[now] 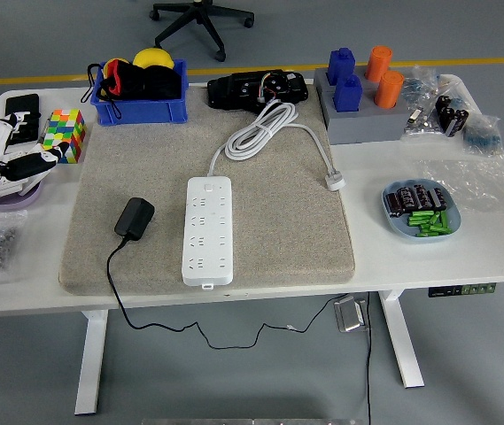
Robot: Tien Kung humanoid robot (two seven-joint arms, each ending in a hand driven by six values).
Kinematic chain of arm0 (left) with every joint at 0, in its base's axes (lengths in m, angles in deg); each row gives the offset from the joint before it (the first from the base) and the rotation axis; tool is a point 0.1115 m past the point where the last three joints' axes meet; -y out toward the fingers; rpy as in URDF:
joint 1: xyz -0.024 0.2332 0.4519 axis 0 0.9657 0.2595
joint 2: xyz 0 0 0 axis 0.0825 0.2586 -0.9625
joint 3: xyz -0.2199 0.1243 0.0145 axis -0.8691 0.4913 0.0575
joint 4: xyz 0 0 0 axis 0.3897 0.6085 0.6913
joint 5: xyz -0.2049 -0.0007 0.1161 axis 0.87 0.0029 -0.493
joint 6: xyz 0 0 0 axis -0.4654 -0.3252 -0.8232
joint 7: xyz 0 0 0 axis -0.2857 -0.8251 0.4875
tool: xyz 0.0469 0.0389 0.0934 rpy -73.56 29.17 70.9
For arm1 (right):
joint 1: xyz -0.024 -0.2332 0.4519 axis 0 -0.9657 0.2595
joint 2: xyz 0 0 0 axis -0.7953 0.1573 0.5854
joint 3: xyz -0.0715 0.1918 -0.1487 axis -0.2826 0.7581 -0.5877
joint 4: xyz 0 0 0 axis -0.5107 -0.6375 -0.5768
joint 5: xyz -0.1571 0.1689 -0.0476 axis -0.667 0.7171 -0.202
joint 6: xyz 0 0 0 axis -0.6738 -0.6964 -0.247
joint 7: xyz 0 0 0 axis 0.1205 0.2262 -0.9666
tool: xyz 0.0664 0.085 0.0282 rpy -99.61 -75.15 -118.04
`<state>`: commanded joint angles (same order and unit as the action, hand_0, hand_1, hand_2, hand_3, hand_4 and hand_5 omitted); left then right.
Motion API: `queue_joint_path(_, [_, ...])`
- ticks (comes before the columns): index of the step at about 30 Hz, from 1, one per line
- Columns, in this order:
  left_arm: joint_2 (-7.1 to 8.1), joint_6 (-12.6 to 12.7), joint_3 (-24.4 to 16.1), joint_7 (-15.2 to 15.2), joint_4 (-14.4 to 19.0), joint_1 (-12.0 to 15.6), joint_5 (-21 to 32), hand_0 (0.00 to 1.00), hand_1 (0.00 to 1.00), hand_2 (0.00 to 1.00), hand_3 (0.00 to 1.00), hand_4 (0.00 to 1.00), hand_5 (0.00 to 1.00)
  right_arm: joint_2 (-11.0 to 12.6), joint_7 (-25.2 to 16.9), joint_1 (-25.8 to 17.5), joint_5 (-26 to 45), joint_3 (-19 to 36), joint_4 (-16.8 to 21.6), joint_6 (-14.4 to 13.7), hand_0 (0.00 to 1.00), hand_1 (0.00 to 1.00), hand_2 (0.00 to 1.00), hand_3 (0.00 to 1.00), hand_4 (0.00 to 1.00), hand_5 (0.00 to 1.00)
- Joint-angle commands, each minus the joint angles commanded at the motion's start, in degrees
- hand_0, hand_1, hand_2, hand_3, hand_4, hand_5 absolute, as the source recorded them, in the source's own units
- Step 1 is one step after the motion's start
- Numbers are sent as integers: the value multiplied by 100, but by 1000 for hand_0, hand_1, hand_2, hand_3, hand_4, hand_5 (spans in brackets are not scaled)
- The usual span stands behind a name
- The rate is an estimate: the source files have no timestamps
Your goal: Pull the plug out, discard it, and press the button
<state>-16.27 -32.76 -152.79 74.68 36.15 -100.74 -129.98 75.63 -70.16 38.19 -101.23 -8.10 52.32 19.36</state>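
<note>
A white power strip [208, 229] lies lengthwise in the middle of a grey mat [296, 221]; none of its sockets holds a plug. Its white cord [260, 131] is coiled behind it and ends in a white plug [335, 182] lying on the mat's right side. A black adapter plug [134, 217] lies on the mat to the strip's left, its black cable [114, 283] hanging over the table's front edge. My left hand [17, 162], white-fingered, is at the far left edge beside the mat, fingers relaxed and holding nothing. My right arm is out of view.
A colourful cube [65, 135] and a purple dish [12, 195] are beside my left hand. A blue bin [141, 108] and a black device [258, 88] stand at the back. A grey block with blue and orange pegs [362, 115] and a blue plate of batteries [420, 212] are at the right.
</note>
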Motion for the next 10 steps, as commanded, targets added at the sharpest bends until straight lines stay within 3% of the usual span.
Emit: queue_joint_path(10, [18, -3, -19, 0, 23, 20, 3, 815, 804, 849, 862, 777, 445, 0, -2, 8, 7, -6, 3, 0, 755, 705, 714, 727, 763, 649])
